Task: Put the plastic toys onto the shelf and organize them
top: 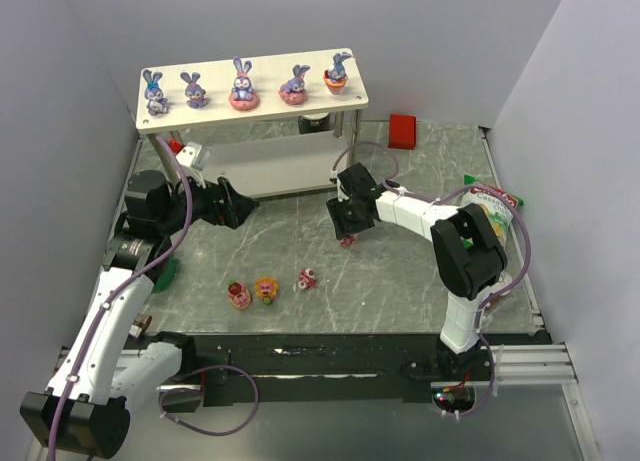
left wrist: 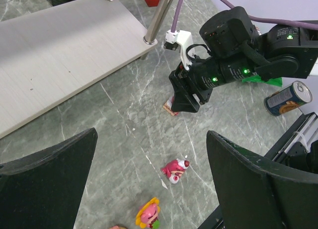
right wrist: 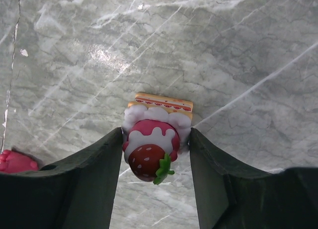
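Your left gripper (top: 238, 203) hangs with its jaws wide apart and nothing between them, just in front of the shelf's lower board. In front of it, three sweets lie loose on the tabletop (top: 400, 281): a pink one (top: 238, 295), a yellow one (top: 265, 289) and a red-and-white one (top: 307, 278).

Further right, your right gripper (top: 347, 229) is down over the strawberry cake toy (right wrist: 151, 149), which sits on the tabletop. Its fingers (right wrist: 94, 179) stand on either side, right against the cream edge. They already pinch it.

So the step in hand looks like picking up this fourth sweet. The shelf (top: 268, 107) carries five bunnies (top: 241, 84) along its top board. Next you probably need a straight lift, then a carry back to the lower board without knocking a post.
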Action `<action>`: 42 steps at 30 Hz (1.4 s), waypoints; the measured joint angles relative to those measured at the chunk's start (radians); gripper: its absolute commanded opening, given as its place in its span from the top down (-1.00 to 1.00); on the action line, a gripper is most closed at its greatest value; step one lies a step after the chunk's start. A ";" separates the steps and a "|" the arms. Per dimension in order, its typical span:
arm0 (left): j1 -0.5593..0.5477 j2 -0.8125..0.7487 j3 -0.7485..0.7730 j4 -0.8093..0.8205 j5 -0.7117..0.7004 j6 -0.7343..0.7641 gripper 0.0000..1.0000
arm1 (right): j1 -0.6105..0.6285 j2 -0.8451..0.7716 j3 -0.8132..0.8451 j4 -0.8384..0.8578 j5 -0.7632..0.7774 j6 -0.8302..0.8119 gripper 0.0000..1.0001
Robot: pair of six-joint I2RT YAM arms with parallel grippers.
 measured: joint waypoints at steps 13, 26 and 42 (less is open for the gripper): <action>0.000 -0.009 0.000 -0.001 -0.020 -0.003 -0.93 | 0.072 0.002 0.076 0.005 0.102 0.079 0.75; 0.000 -0.021 0.000 -0.008 -0.031 -0.002 -0.93 | 0.074 0.202 0.449 0.051 0.208 0.100 0.75; 0.000 -0.019 0.000 -0.009 -0.030 -0.002 -0.93 | 0.068 0.274 0.541 0.059 0.253 0.106 0.76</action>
